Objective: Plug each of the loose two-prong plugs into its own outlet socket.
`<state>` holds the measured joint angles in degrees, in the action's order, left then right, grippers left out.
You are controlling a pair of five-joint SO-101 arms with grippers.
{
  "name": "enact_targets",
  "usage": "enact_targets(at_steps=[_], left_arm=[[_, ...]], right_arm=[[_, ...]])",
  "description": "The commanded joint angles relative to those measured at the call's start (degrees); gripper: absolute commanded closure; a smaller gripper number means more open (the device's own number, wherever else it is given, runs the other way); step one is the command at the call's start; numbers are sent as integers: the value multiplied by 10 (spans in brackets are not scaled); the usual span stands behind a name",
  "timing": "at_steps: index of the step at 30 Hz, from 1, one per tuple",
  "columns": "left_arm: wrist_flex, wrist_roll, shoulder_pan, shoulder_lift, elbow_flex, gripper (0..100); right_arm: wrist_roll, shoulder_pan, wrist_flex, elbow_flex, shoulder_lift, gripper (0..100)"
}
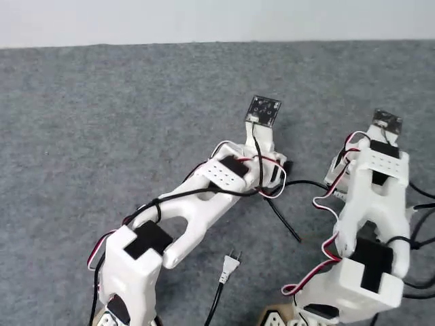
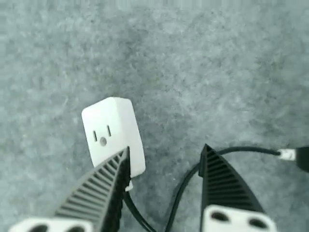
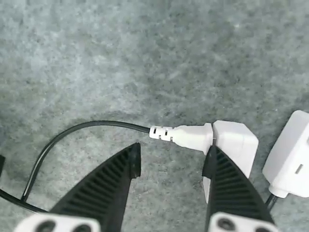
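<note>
Surface: grey carpet under both arms. Item, left gripper: jaws spread wide, gripping nothing, hanging just above the carpet. Beside it, a white socket lies face up with its two slots and round hole unfilled. One fingertip overlaps the socket's cord end, and a black cord runs across the carpet between the fingers. Item, right gripper: jaws likewise spread, empty, low over the carpet. Just past its fingertips lies a white plug, pushed fully into a second socket, with its dark lead curving away. A further white block lies just beside that socket; whether it is the first socket cannot be told. Item, white plug: loose on the carpet between the two arm bases, well apart from both grippers, prongs pointing away from the bases, its cable trailing toward the near edge of the high view.
</note>
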<state>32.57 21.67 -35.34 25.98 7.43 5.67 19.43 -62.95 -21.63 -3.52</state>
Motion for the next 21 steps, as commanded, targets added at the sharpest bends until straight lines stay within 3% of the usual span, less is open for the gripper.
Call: enact_targets(at_steps=[1, 13, 21], left_arm=[[38, -19, 6, 5, -57, 778], [241, -16, 75, 95, -225, 778], [269, -18, 64, 120, -264, 779]], right_arm=[[-12, 4, 7, -1, 26, 790], [-16, -9, 6, -4, 26, 790], [-16, -9, 7, -4, 26, 790]])
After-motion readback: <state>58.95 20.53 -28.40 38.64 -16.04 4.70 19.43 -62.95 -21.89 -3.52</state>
